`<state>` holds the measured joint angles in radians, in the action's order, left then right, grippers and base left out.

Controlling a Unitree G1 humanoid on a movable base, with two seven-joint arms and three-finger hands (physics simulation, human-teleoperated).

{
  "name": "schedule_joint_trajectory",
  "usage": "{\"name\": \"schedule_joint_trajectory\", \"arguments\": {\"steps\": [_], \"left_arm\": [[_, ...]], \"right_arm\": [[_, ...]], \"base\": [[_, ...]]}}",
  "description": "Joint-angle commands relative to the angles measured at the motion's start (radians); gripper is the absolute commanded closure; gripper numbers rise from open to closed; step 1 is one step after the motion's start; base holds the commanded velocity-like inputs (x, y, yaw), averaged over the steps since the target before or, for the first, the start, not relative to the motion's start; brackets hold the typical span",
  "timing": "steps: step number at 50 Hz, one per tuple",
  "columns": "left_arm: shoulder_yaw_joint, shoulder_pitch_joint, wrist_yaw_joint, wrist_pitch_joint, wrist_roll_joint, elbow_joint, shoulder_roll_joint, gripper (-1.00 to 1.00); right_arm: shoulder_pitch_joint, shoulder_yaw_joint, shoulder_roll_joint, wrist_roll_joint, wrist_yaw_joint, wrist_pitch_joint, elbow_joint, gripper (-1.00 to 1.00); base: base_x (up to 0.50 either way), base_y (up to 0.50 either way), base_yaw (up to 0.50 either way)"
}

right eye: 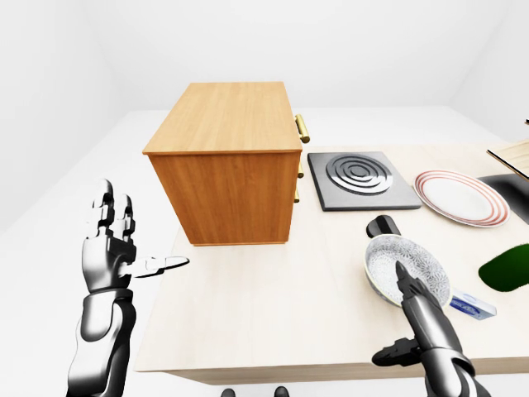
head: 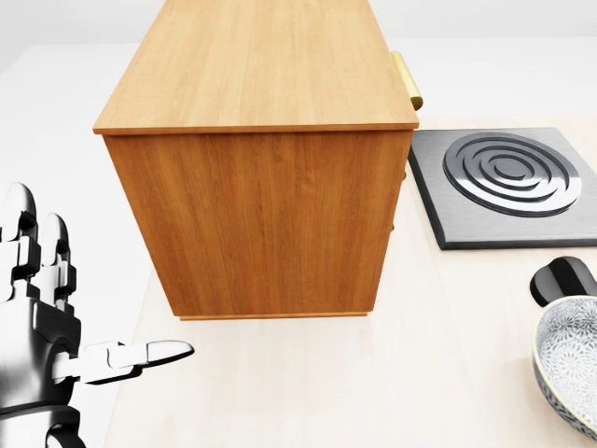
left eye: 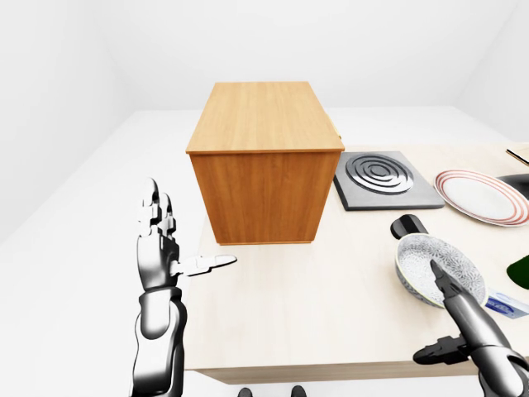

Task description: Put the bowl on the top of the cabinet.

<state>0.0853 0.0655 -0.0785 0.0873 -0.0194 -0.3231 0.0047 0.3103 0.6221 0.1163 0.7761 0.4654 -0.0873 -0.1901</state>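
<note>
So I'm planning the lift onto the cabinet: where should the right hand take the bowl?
Probably at the rim nearest the right hand, coming from the view's bottom. The bowl sits upright and open-topped on the table, so a finger can hook inside the thin wall, thumb outside.
</note>
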Motion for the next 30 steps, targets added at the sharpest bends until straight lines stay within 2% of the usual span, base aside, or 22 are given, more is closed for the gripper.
{"name": "schedule_joint_trajectory", "arguments": {"steps": [1, 24, 25, 26, 27, 30], "left_arm": [[0.002, -0.001, -0.006, 0.0, 0.001, -0.007, 0.0, -1.0], [-0.005, 0.0, 0.005, 0.0, -0.001, 0.012, 0.0, -1.0], [-0.005, 0.0, 0.005, 0.0, -0.001, 0.009, 0.0, -1.0], [-0.005, 0.0, 0.005, 0.0, 0.0, 0.006, 0.0, -1.0], [-0.005, 0.0, 0.005, 0.0, -0.001, 0.008, 0.0, -1.0], [-0.003, -0.004, 0.003, 0.0, 0.0, 0.013, 0.0, -1.0]], "right_arm": [[0.0, -0.022, 0.012, 0.033, -0.024, 0.0, 0.064, -1.0], [0.026, -0.065, 0.026, 0.077, -0.043, 0.0, 0.143, -1.0], [0.027, -0.066, 0.026, 0.079, -0.043, 0.0, 0.144, -0.72], [0.029, -0.065, 0.025, 0.078, -0.039, 0.0, 0.14, 0.35], [0.029, -0.065, 0.025, 0.076, -0.038, 0.0, 0.139, 1.0], [0.026, -0.064, 0.027, 0.077, -0.036, 0.0, 0.141, 1.0]], "base": [[0.0, 0.0, 0.0], [0.0, 0.0, 0.0], [0.0, 0.0, 0.0], [0.0, 0.0, 0.0], [0.0, 0.0, 0.0], [0.0, 0.0, 0.0]]}}
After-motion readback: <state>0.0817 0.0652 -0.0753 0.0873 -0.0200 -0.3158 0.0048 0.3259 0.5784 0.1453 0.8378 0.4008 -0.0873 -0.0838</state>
